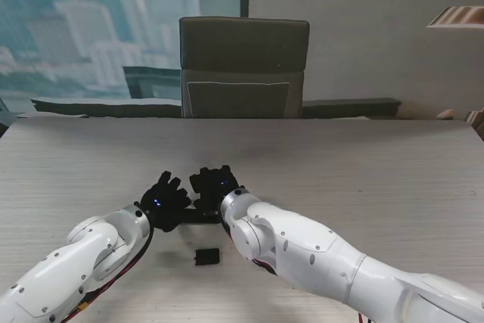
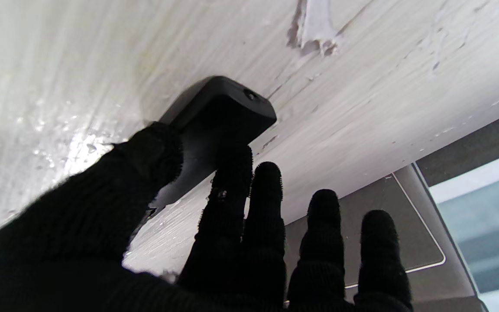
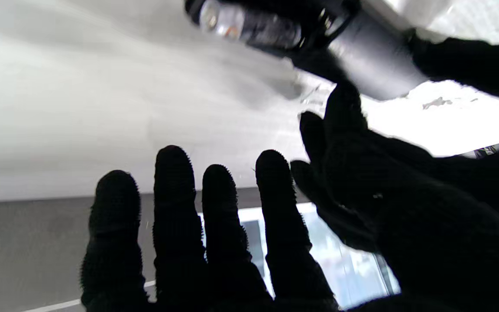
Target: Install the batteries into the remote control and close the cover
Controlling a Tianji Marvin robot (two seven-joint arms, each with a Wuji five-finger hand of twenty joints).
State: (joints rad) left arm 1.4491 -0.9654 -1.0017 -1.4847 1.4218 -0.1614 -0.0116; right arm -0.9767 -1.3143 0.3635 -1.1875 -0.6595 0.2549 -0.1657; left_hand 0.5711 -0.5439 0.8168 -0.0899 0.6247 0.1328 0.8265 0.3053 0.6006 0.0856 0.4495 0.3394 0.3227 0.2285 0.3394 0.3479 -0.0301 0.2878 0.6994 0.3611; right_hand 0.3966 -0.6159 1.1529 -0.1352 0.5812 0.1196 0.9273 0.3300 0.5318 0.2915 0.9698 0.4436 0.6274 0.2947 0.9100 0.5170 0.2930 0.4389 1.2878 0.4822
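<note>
The table (image 1: 363,164) was mostly bare, with the left hand (image 1: 162,200) pinching the remote control (image 2: 219,112) between thumb and index, mid-table near me. Right hand (image 1: 214,184) sat just beside it, fingers spread, gripping nothing. The cover (image 1: 207,256) lay closer to me, apart.

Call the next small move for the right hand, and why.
Probably reach back for the cover, the small black piece lying on the table nearer to me than both hands. The right wrist view shows a battery seated in the remote, which the left hand pins by thumb and index. The right hand is open, holding nothing.
</note>
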